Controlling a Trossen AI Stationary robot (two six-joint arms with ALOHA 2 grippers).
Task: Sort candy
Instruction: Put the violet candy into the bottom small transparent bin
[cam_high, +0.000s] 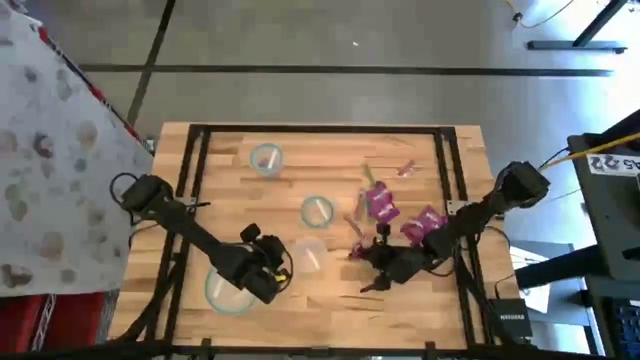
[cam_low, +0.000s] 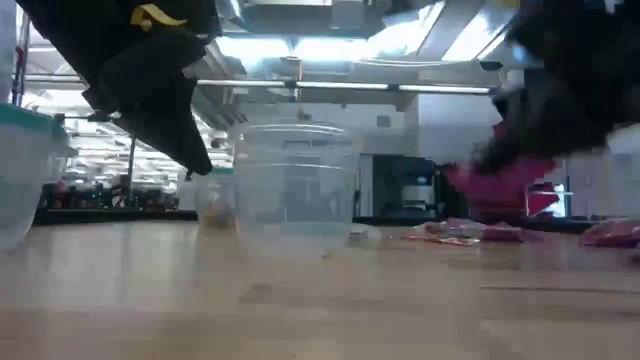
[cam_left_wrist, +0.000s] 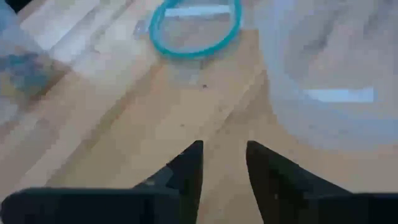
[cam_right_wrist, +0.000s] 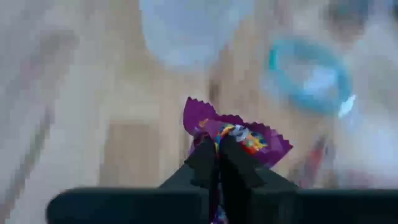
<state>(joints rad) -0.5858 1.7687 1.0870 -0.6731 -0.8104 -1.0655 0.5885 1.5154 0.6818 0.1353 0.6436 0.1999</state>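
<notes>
Your right end effector (cam_right_wrist: 216, 163) is clenched on a purple packet (cam_right_wrist: 239, 137), pinching the crinkled wrapper at one end, and hangs over the table (cam_high: 330, 300) toward its right edge. Judge the packet light, soft and slippery: the foil will likely flex and could slide out, so keep the pinch on the body, not the frilled seam. The rest of the candy (cam_high: 382, 205) lies loose near that right edge. Your left end effector (cam_left_wrist: 222, 163) is released and empty, hovering by the clear bowls (cam_high: 317, 210) near the front-left.
</notes>
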